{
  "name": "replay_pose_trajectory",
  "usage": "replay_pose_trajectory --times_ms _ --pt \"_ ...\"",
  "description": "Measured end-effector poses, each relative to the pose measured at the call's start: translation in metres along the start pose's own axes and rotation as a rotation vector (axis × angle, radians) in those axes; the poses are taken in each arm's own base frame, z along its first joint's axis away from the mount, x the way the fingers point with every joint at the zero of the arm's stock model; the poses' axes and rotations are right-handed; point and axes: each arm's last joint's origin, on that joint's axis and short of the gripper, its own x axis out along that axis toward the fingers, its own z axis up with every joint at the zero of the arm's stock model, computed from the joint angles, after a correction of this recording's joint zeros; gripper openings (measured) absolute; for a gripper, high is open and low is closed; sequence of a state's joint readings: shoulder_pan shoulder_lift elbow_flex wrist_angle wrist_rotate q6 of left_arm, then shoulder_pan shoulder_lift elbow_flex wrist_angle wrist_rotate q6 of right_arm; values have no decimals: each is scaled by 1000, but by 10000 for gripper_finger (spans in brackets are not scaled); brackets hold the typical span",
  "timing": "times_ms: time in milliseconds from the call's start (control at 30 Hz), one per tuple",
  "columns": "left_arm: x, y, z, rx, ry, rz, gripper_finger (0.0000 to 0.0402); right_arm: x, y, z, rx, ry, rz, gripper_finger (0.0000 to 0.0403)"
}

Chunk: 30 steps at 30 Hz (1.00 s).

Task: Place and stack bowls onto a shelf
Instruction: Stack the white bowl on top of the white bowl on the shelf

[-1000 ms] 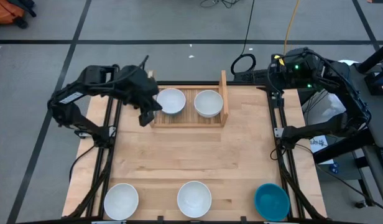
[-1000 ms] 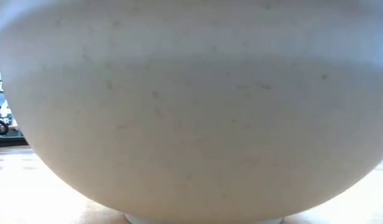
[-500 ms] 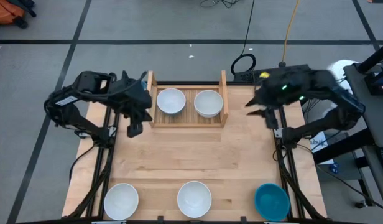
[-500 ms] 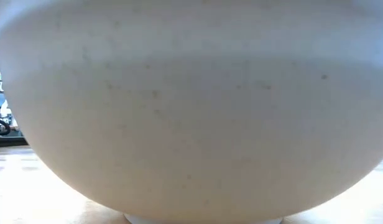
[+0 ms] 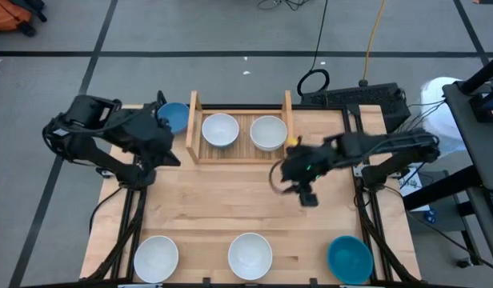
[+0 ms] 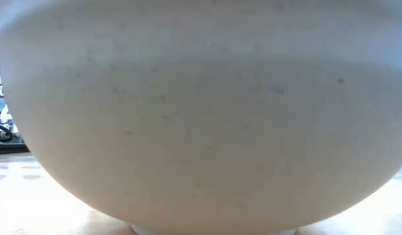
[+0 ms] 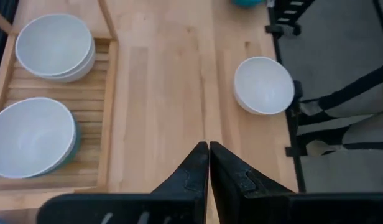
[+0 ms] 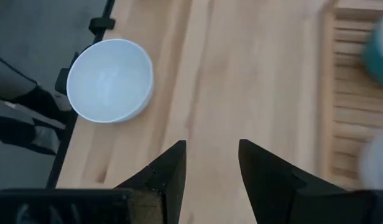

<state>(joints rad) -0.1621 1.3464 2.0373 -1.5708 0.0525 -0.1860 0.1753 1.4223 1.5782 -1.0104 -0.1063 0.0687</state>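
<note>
Both arms are black, built of chunky jointed segments — the right arm (image 5: 366, 148) shows a small green light near its wrist; the left arm (image 5: 102, 128) carries pale label patches, and each wrist ends in two dark, tapered wedge-shaped fingers

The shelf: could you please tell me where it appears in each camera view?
High view: shelf at the table's far edge, centre.
Low view: not in it; a white bowl fills the picture.
Left wrist view: shelf on the left side.
Right wrist view: shelf at the right edge.
Shared landmark: the wooden table.
</note>
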Motion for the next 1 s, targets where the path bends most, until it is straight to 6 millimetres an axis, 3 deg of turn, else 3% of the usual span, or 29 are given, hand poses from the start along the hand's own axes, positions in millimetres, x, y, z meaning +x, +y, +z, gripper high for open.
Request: replay_pose_trajectory --times_ms 200,533,767,1000 --pt "-21 -5 -14 25 -52 -36 19 48 22 12 29 32 49 139" --pt "-42 -6 -28 52 -106 -66 19 121 42 21 158 68 71 139" --pt "-48 -7 -33 65 -123 -76 19 154 45 17 223 125 58 139" --pt "-49 -6 -34 83 -133 -52 19 170 44 13 254 157 50 139"
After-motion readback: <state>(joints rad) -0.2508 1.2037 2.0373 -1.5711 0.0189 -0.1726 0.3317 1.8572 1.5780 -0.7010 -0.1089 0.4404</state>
